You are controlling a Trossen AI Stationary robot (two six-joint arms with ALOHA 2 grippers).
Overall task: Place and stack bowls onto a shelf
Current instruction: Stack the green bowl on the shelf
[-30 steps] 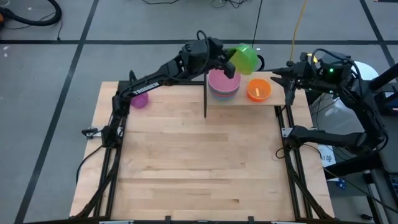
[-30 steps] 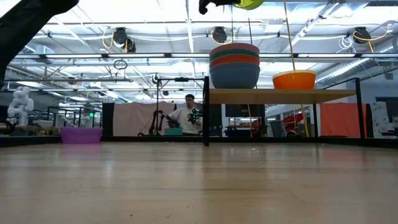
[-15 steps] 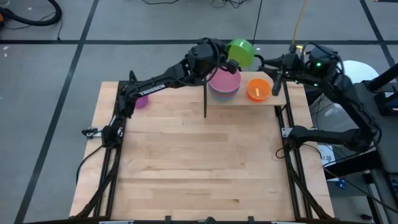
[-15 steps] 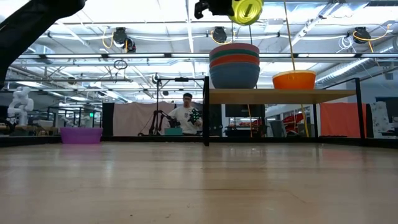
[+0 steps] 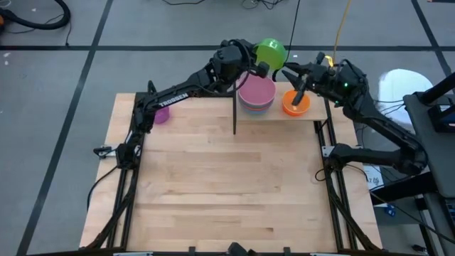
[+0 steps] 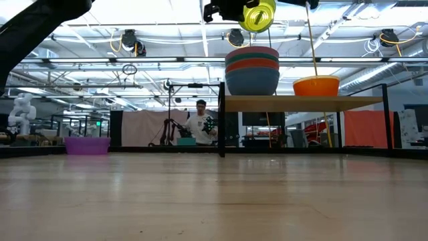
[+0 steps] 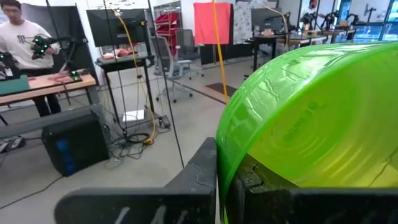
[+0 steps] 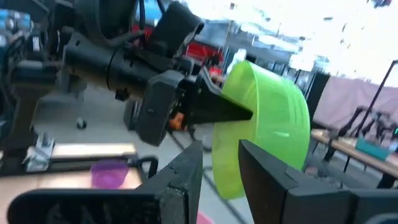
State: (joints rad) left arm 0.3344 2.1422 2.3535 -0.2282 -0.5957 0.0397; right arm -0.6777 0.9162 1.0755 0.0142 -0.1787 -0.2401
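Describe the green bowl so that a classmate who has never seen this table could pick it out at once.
Find the shelf at the table's far edge, carrying a stack of bowls topped by pink and a lone orange bowl. Above and behind the stack, the left gripper is shut on the green bowl, with the open right gripper close by. It is the only green bowl, tipped on edge in the air.

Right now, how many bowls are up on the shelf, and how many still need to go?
Done: a stack of big bowls and an orange bowl sit on the shelf. In hand: the left gripper holds the green bowl above it, the open right gripper close by. Left: the purple bowl on the table.
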